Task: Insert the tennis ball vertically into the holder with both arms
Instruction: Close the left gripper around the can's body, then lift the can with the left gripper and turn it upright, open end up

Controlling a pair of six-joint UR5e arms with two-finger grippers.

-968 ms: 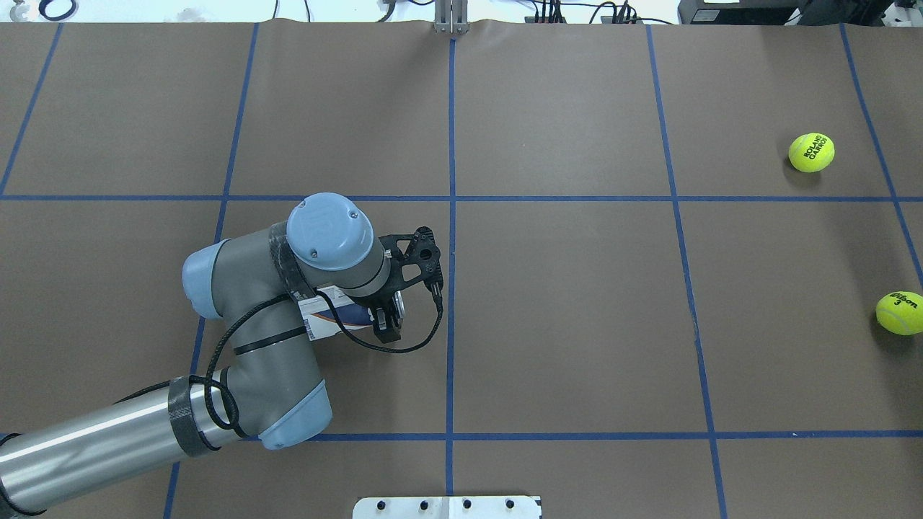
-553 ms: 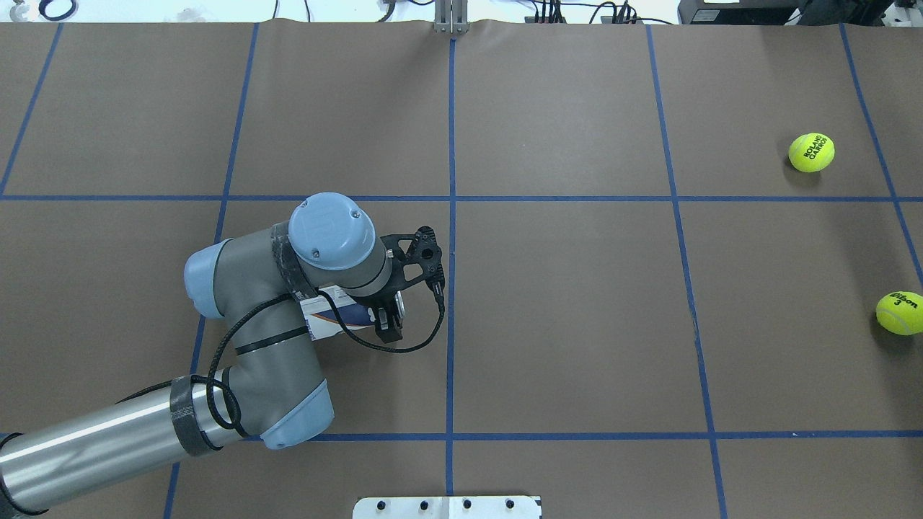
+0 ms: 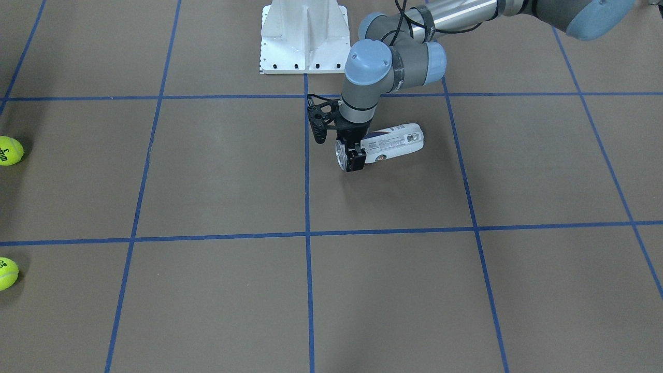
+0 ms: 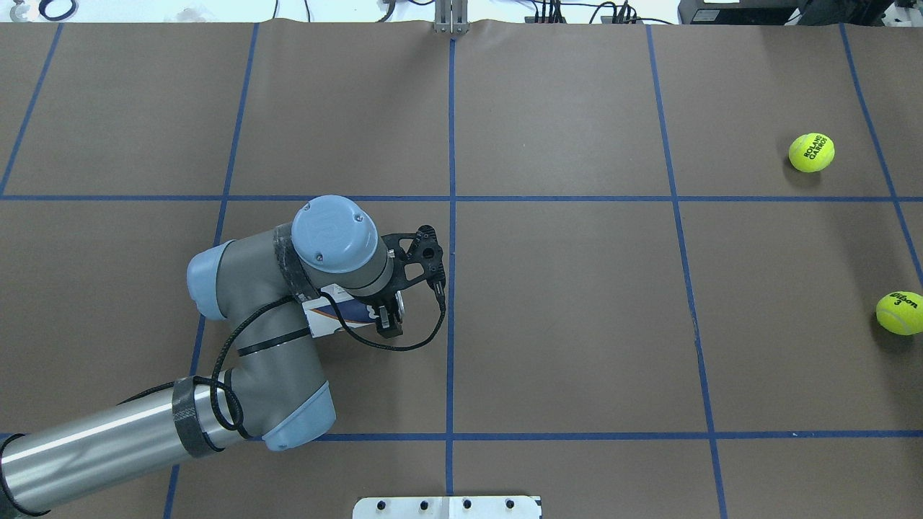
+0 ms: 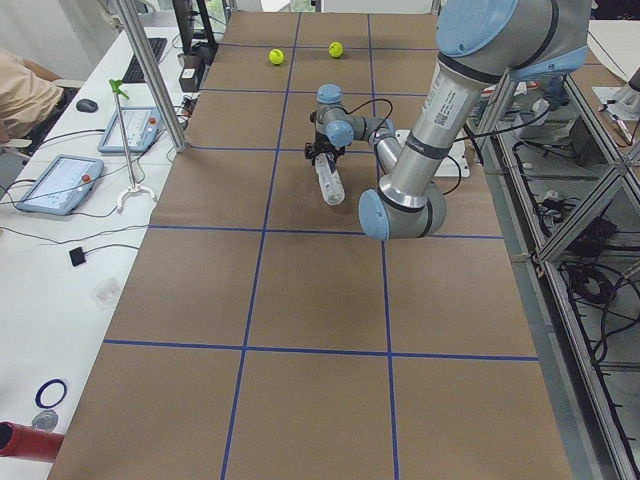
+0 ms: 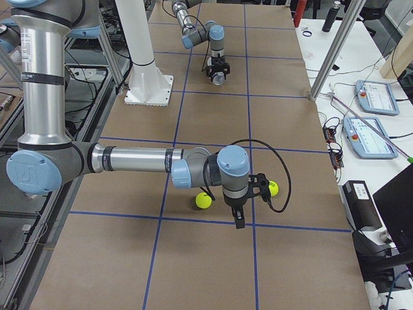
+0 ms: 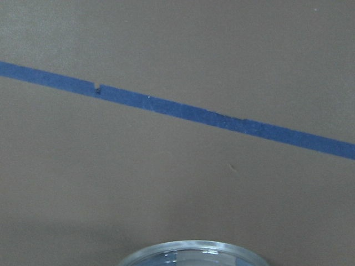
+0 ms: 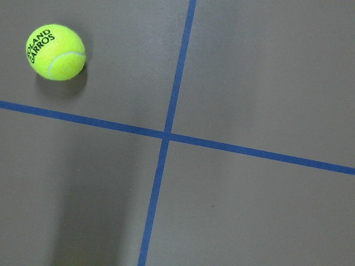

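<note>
The holder [image 3: 394, 142], a clear can with a navy-and-white label, lies on its side left of the table's middle; it also shows in the overhead view [image 4: 339, 319]. My left gripper [image 3: 353, 155] [image 4: 389, 318] is starting to close around it near its silver rim [image 3: 340, 154], which shows at the bottom of the left wrist view [image 7: 191, 250]. Two yellow tennis balls [image 4: 811, 152] [image 4: 899, 312] lie at the far right. My right gripper [image 6: 239, 218] hangs beside them in the exterior right view only; I cannot tell if it is open. One ball shows in the right wrist view [image 8: 55, 52].
The white pedestal base [image 3: 304, 36] stands at the robot's edge of the table, also in the overhead view [image 4: 447, 507]. Blue tape lines [image 4: 452, 216] divide the brown table cover. Tablets and cables lie on the side bench [image 6: 374, 116].
My left arm has shifted slightly right and away from the robot. The balls have not moved.
</note>
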